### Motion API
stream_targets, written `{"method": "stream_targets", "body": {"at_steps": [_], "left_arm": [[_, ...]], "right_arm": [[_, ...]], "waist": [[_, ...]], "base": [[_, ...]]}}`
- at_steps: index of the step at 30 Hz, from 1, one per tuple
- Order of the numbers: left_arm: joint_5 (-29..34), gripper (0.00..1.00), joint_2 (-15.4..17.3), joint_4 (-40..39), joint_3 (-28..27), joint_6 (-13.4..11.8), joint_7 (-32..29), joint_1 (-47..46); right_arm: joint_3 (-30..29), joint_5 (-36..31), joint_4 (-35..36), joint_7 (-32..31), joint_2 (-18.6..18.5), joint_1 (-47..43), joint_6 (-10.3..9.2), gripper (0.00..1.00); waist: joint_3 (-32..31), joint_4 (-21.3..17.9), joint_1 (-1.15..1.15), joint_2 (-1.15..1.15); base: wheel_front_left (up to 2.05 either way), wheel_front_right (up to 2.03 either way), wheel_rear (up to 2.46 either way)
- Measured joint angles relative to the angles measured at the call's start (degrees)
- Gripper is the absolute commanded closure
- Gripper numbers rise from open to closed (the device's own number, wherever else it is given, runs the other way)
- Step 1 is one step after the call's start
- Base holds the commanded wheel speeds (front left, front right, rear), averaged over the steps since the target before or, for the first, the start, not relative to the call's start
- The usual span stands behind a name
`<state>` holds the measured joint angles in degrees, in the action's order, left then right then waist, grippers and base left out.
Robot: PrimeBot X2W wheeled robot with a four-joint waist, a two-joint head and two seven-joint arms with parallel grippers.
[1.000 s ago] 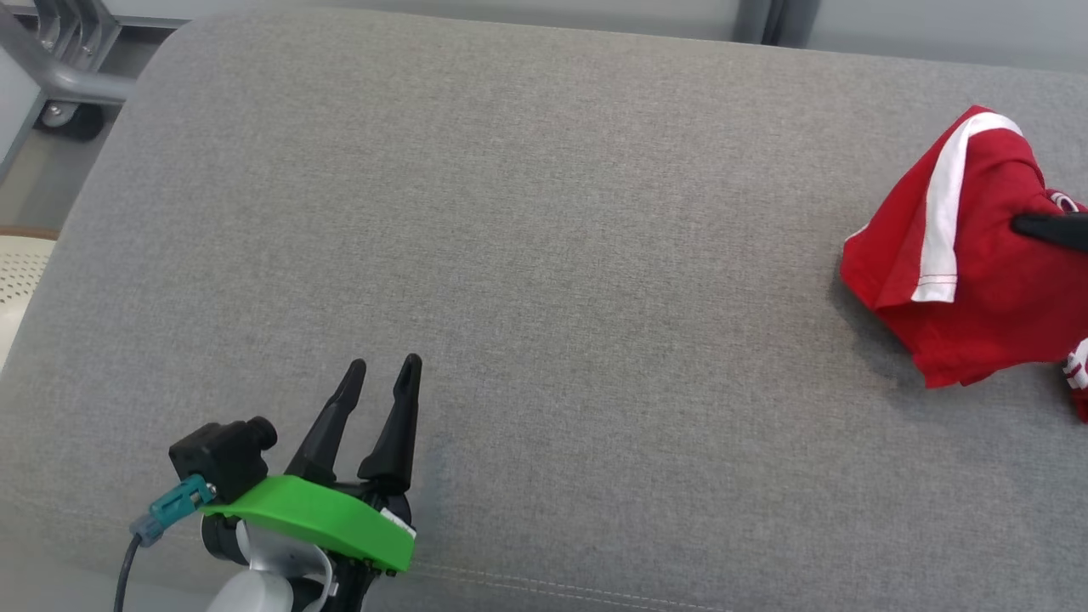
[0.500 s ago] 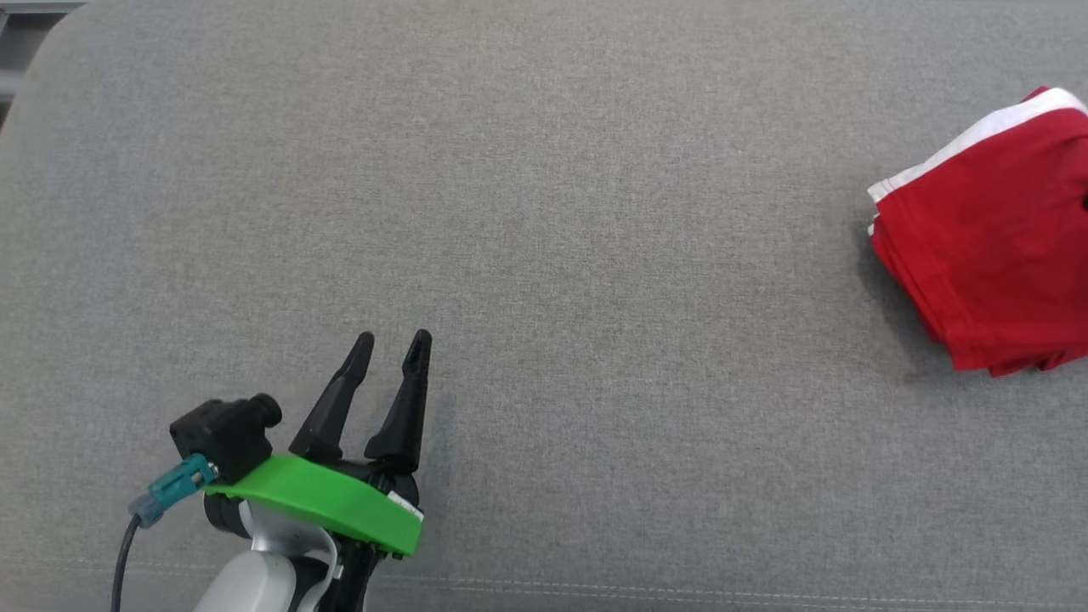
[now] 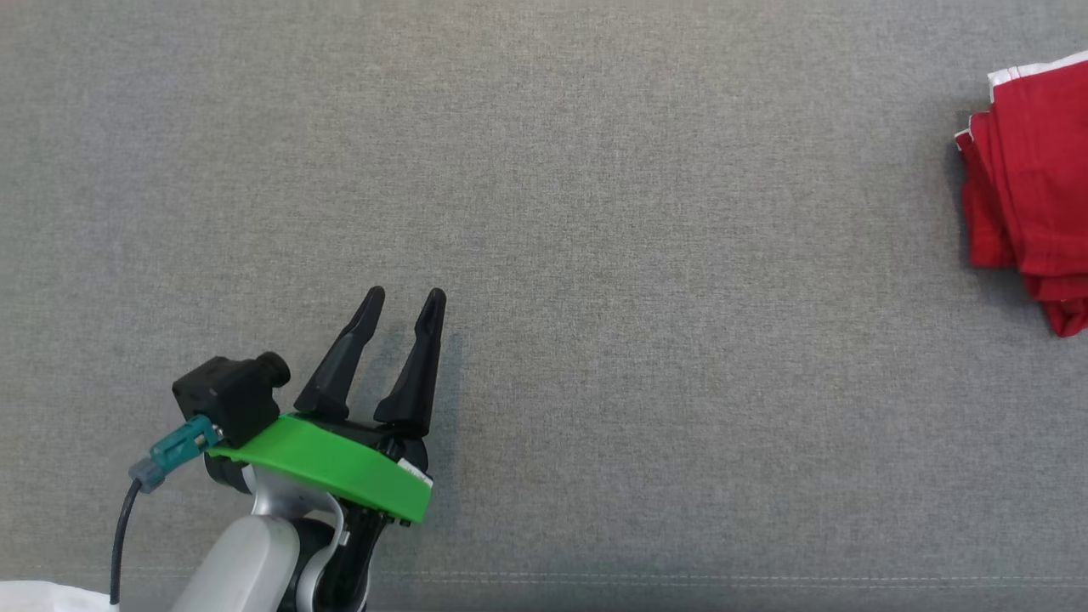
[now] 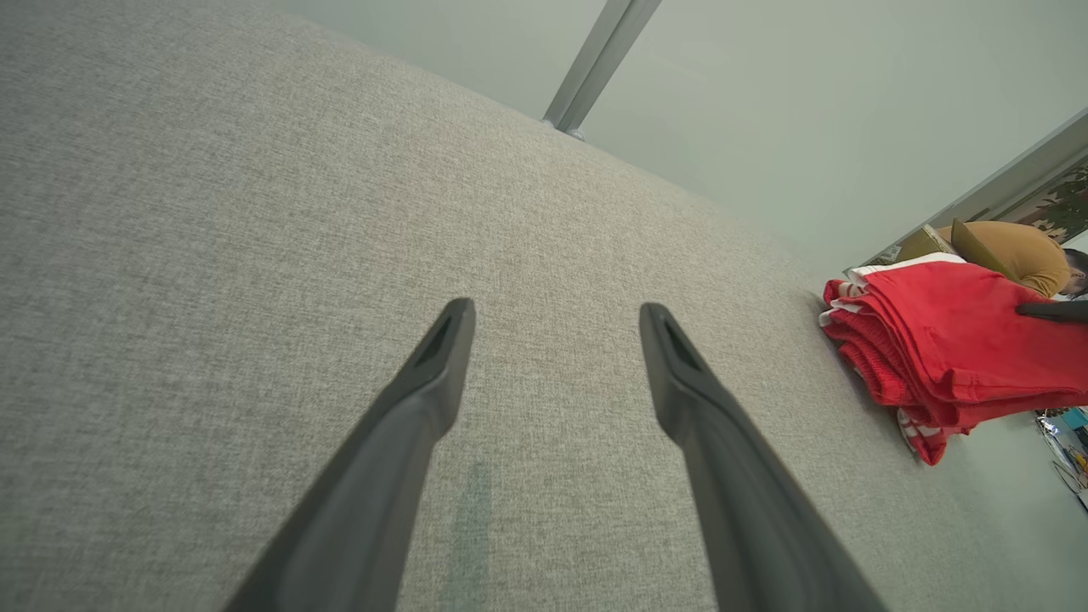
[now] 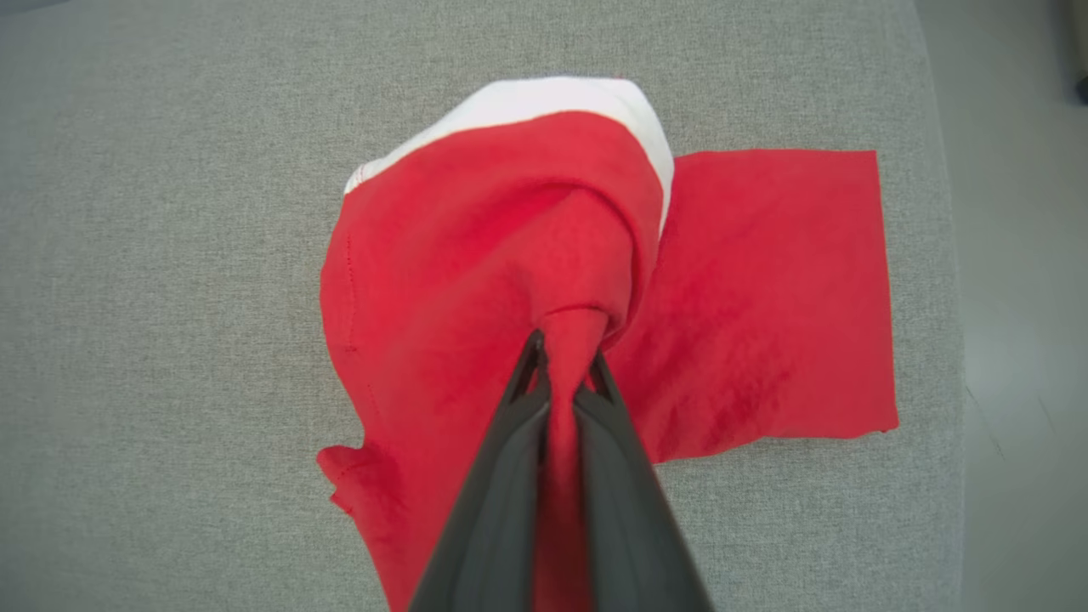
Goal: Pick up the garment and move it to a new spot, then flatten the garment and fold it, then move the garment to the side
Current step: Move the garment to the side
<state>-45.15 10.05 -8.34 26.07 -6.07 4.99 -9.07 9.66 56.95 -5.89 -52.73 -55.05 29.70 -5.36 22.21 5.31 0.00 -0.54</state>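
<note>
The garment (image 3: 1033, 195) is red with white trim and lies bunched at the right edge of the head view, on a grey cushion. In the right wrist view my right gripper (image 5: 565, 361) is shut on a pinched fold of the garment (image 5: 476, 255), pulling it up into a peak while the rest drapes on the cushion. My left gripper (image 3: 404, 308) stands open at the lower left, far from the garment, with nothing between its fingers. The left wrist view shows the left gripper (image 4: 557, 327) over bare cushion and the garment (image 4: 943, 340) at the far right.
The grey cushion (image 3: 595, 212) stretches wide between the two grippers. Its right edge (image 5: 935, 255) lies close beside the garment, with pale floor beyond. A front seam (image 3: 680, 580) runs along the bottom. A person in a tan top (image 4: 1016, 255) sits in the background.
The head camera has swung down, and the garment sits further right in the picture. The garment's drape has changed from a tented heap to a folded stack. My left gripper stays open.
</note>
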Motion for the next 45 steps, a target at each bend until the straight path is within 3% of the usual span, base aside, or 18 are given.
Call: {"method": "stream_targets", "body": {"at_steps": [9, 10, 11, 12, 18, 22, 31, 34, 45], "left_arm": [[0.57, 0.0, -0.15, 0.67, -0.05, -0.04, -0.49, -2.01], [0.57, 0.0, -0.14, 0.81, -0.07, -0.05, -0.54, -2.14], [0.65, 0.0, -0.14, 1.25, -0.02, -0.05, -0.67, -2.47], [0.66, 0.0, -0.14, 1.44, -0.04, -0.05, -0.67, -2.71], [1.05, 0.0, -0.15, 2.23, -0.2, -0.05, -0.67, -3.0], [1.08, 0.0, -0.15, 3.18, -0.37, -0.07, -0.45, -3.01], [5.83, 0.0, 1.62, 7.7, -2.56, -0.09, 4.02, -2.94], [6.65, 0.0, 2.31, 9.16, -3.52, -0.32, 4.88, -2.5], [11.1, 0.0, 6.34, 16.51, -6.24, -0.59, 7.76, 4.28]], "right_arm": [[1.58, -3.02, -3.39, 4.63, 1.52, -2.75, -0.27, 1.0], [1.57, -4.21, -3.78, 5.92, 1.56, -2.94, -0.27, 0.64], [1.56, -5.71, -4.56, 8.08, 1.58, -3.21, -0.29, 0.58], [1.54, -6.31, -5.02, 9.28, 1.77, -3.25, -0.3, 0.0], [1.74, -9.64, -7.51, 15.5, 3.47, -4.64, -0.31, 0.0], [1.69, -10.04, -8.21, 20.63, 6.68, -5.63, -0.29, 0.0], [1.89, -17.89, -1.07, 40.34, 11.95, -5.6, 1.24, 0.0], [2.41, -19.03, 0.02, 43.78, 13.78, -6.46, 1.22, 0.0], [3.39, -23.9, -0.19, 58.36, 21.03, -20.74, -1.31, 0.0]], "waist": [[2.49, -1.51, 0.0, 0.0], [2.48, -1.74, 0.0, 0.0], [2.34, -2.15, 0.0, 0.0], [2.23, -2.32, 0.0, 0.0], [1.48, -3.25, 0.0, 0.0], [0.58, -3.77, 0.0, 0.0], [-3.52, -4.67, 0.0, 0.0], [-4.75, -4.84, 0.0, 0.0], [-12.21, -5.05, 0.0, 0.0]], "base": [[0.0, 0.0, 0.0], [0.0, 0.0, 0.0], [0.0, 0.0, 0.0], [0.0, 0.0, 0.0], [0.0, 0.0, 0.0], [0.0, 0.0, 0.0], [0.0, 0.0, 0.0], [0.0, 0.0, 0.0], [0.0, 0.0, 0.0]]}}
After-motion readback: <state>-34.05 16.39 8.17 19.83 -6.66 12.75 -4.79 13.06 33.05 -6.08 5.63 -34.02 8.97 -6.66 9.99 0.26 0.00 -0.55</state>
